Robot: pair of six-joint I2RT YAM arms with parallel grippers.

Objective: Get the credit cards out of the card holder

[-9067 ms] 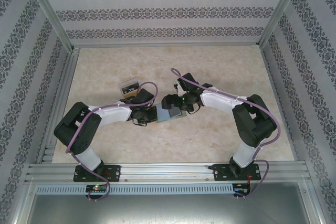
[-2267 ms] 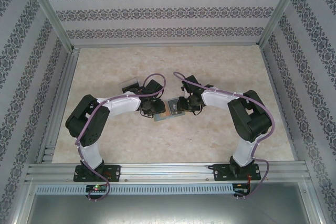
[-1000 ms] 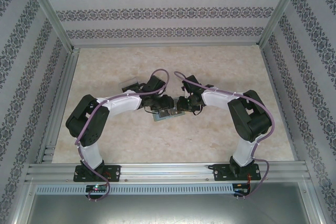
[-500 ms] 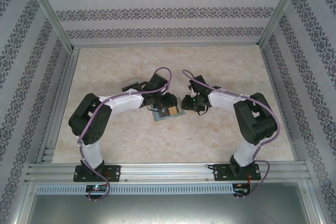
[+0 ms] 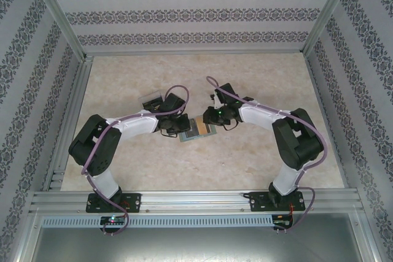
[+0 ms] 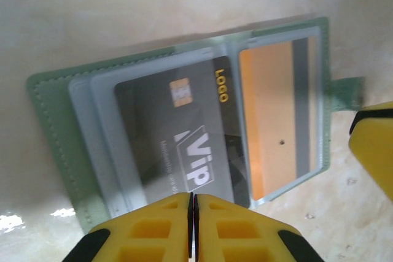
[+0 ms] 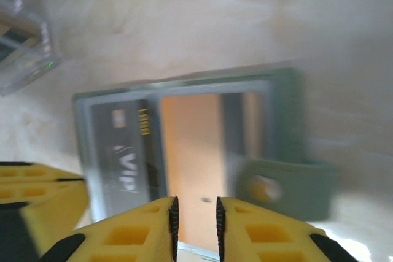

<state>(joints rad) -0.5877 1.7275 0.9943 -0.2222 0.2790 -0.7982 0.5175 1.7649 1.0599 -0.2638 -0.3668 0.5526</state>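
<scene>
The grey-green card holder (image 5: 198,132) lies open on the table between my two grippers, with its closing tab (image 7: 285,188) sticking out. A black credit card (image 6: 178,133) marked VIP sits in one pale pocket, pushed partly across. The orange credit card (image 6: 270,121) lies in the other pocket. My left gripper (image 6: 191,213) is shut, its tips over the black card's near edge with nothing between them. My right gripper (image 7: 195,225) is open by a narrow gap, hovering over the orange card (image 7: 190,145). In the top view the left gripper (image 5: 182,126) and right gripper (image 5: 210,119) flank the holder.
A transparent tray (image 5: 153,98) stands just behind the left arm's wrist, and its corner (image 7: 18,41) shows in the right wrist view. Metal frame rails and patterned walls enclose the table (image 5: 245,157). The two grippers are close to each other over the holder.
My left gripper has drawn back to the left off the holder's middle and shut. My right gripper has moved in over the holder and narrowed its gap.
</scene>
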